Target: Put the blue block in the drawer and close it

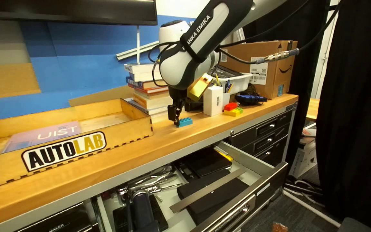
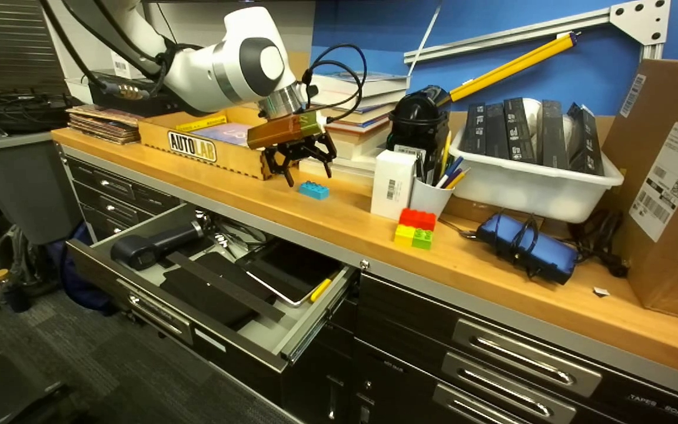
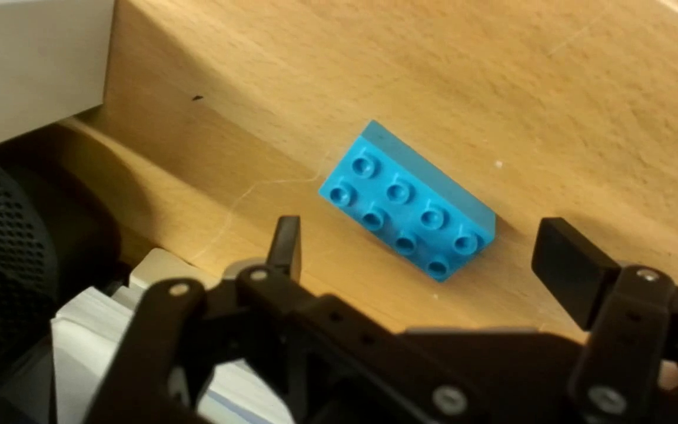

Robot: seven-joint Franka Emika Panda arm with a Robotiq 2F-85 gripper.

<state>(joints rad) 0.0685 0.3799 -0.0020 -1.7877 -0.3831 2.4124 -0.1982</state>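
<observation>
Presently: pick stage, nothing gripped yet

Blue block (image 3: 404,206) lies studs up on the table (image 2: 327,218), near the stacked books (image 1: 148,96). Pincer (image 2: 309,175) released: fingers (image 3: 574,268) spread wide, gap visible between each and the block in the wrist view. Drawer (image 2: 242,356) stands pulled out below the table edge; long flat strip (image 2: 225,287) and scanner-like tool (image 2: 133,252) inside.

Step in hand (judged): lining up the grasp. Placing and closing the drawer remain.

Next move (judged): block sits askew to the fingers, its middle off the line joining their tips. Probably wants a slight wrist turn to suit the long sides, a small shift toward the block, then descent and squeeze. Tip height above table: cannot read exactly.
</observation>
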